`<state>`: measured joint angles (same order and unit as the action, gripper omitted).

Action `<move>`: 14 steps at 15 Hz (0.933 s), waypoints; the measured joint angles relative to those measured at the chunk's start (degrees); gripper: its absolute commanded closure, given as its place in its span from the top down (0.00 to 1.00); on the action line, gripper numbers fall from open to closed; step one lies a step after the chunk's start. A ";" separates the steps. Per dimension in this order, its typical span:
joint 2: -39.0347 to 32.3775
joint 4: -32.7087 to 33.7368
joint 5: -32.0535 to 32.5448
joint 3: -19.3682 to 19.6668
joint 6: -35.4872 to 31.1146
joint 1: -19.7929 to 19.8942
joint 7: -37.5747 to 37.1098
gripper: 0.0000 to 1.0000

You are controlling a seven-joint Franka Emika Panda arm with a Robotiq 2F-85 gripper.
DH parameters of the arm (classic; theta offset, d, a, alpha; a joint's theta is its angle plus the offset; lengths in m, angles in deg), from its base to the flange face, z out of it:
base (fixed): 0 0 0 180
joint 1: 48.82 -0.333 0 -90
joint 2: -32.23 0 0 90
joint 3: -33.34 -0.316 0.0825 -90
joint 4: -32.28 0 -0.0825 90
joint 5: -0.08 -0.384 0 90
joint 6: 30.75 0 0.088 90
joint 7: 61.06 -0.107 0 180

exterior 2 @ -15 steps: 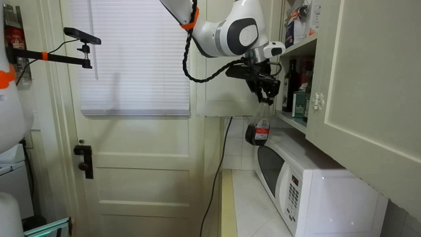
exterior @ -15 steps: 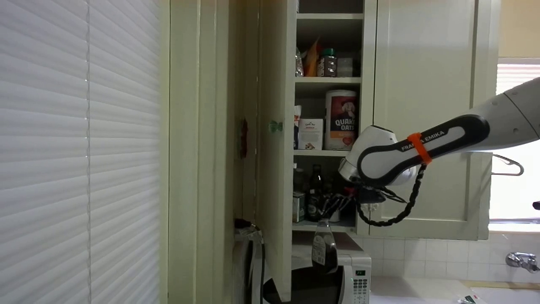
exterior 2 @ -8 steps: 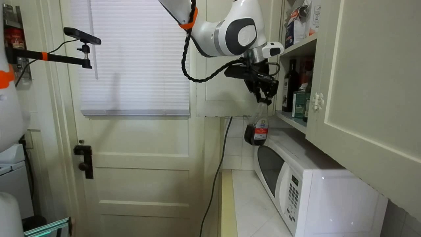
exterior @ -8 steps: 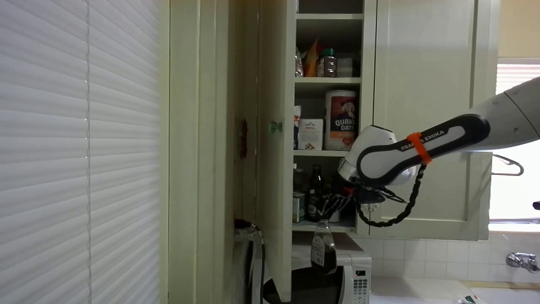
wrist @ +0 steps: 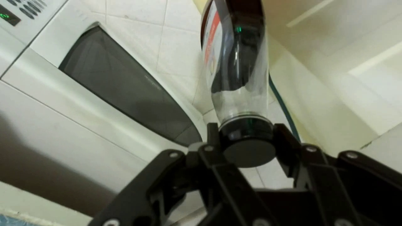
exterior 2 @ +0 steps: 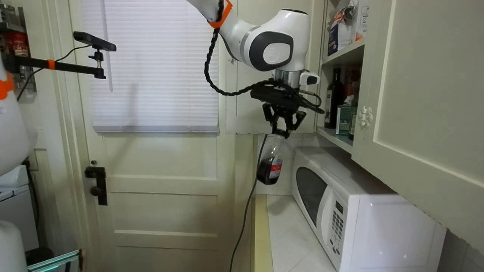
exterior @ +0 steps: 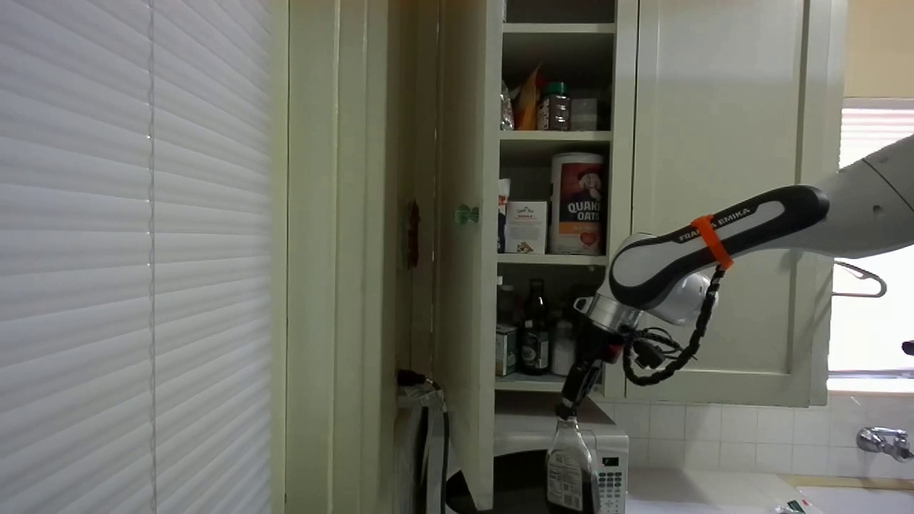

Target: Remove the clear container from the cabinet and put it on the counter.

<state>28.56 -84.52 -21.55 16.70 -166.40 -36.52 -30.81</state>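
The clear container is a clear bottle with dark liquid, a black cap and a red-and-white label. It shows in both exterior views (exterior: 569,467) (exterior 2: 271,166) and the wrist view (wrist: 238,62). My gripper (exterior: 567,411) (exterior 2: 280,133) (wrist: 246,133) is shut on the bottle at its cap, one finger on each side. The bottle hangs slightly tilted in the air, outside the cabinet (exterior: 464,300) (exterior 2: 423,94), whose door stands open. It is in front of the microwave and above the pale counter (exterior 2: 285,234) (wrist: 182,44). Its base is cut off in the wrist view.
The white microwave (exterior: 607,425) (exterior 2: 389,230) stands on the counter under the cabinet. A dark cable (exterior 2: 247,206) hangs beside the counter's wooden edge (exterior 2: 262,234). A dark bottle (exterior: 535,335) and a green box (exterior 2: 343,120) stand on the lowest shelf.
My gripper has turned and moved lower with the bottle in it. In an exterior view it has also shifted left, away from the cabinet shelf. The bottle stays held throughout.
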 measured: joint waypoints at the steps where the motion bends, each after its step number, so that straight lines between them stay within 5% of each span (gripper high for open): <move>1: 0.64 -1.25 -0.35 1.54 1.52 -0.09 3.98 0.21; 2: 1.23 -2.68 -0.36 3.93 2.54 -0.74 7.70 0.46; 5: 2.13 -6.42 0.75 8.98 2.90 -1.38 14.46 0.46; 8: 2.30 -6.89 0.80 9.43 2.90 -1.79 15.22 0.46; 9: 2.44 -6.89 0.80 9.42 2.90 -2.15 15.22 0.21; 14: 1.94 -7.81 1.21 11.93 -1.34 -5.09 15.22 0.21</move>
<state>30.50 -92.33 -20.34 28.63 -167.73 -41.61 -15.59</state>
